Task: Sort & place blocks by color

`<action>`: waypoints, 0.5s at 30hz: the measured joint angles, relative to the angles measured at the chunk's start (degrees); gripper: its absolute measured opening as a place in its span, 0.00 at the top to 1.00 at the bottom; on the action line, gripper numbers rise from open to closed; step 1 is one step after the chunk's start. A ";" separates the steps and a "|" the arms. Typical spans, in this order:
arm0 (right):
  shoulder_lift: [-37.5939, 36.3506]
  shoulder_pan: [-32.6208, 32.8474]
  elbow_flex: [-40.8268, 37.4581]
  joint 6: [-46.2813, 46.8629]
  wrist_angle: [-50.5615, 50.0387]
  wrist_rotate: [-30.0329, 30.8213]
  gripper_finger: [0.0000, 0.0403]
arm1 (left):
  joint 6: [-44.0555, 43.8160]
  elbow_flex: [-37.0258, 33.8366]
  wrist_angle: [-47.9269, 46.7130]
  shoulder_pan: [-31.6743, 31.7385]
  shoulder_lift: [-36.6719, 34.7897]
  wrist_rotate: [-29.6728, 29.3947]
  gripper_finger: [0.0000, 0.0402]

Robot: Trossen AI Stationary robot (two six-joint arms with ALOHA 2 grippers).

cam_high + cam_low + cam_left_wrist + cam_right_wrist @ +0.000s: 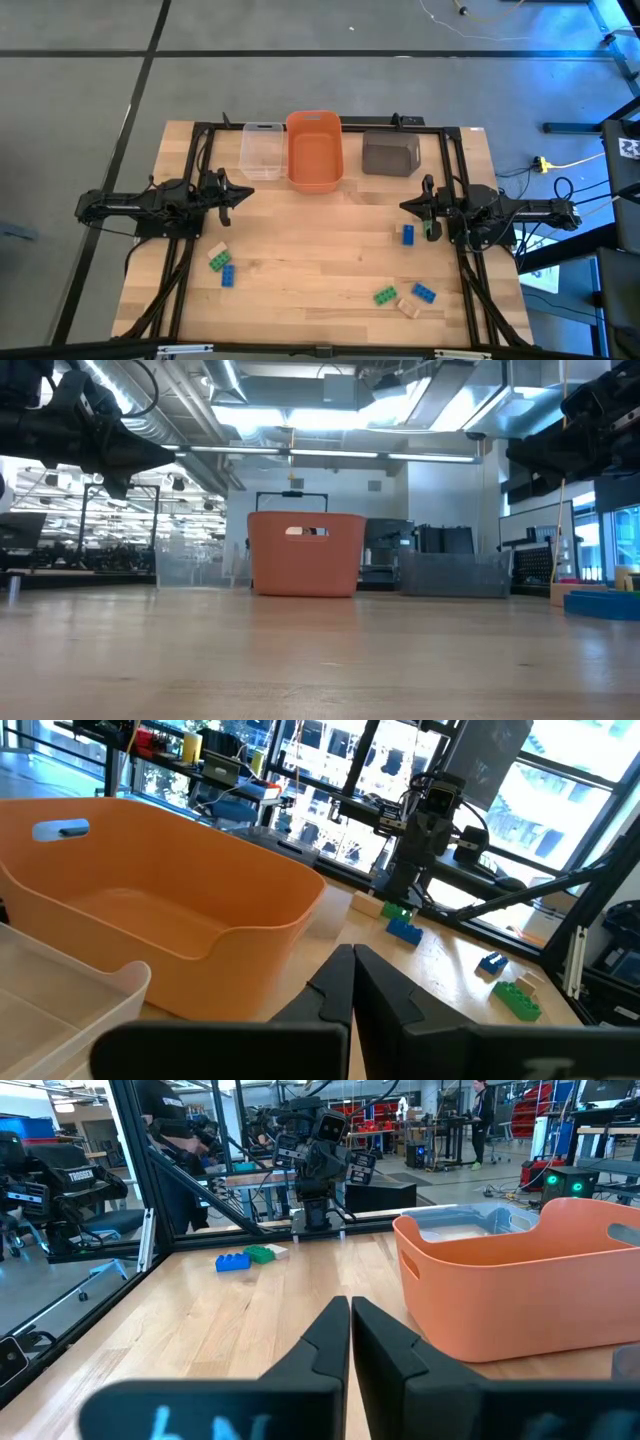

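Tabletop [320, 250] was pale wood on grey floor; blocks [222, 266] lay scattered. Left gripper [243, 192] and right gripper [408, 206] hovered closed, empty. No writing was legible.

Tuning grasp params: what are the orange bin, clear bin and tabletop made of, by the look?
Orange bin: likely moulded plastic, smooth matte walls, rounded rim. Clear bin: transparent, probably rigid plastic; the table shows through it. Tabletop: pale wood, seemingly jointed strips with visible grain, light sheen.

Three bins [314, 150] stand behind blocks [403, 295] scattered left and right.
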 joint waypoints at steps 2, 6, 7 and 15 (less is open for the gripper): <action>0.01 0.01 -0.01 0.02 0.00 0.01 0.95 | 0.00 0.01 -0.01 0.00 0.02 -0.01 1.00; -0.01 0.01 0.01 0.02 0.01 -0.01 0.95 | 0.00 -0.01 0.01 0.00 0.02 -0.02 1.00; 0.01 0.00 0.00 0.01 0.00 0.01 0.95 | 0.00 0.01 -0.01 -0.02 0.01 -0.01 1.00; 0.03 -0.01 -0.03 4.81 16.72 0.15 0.95 | -0.01 0.01 -0.01 0.00 0.02 0.00 1.00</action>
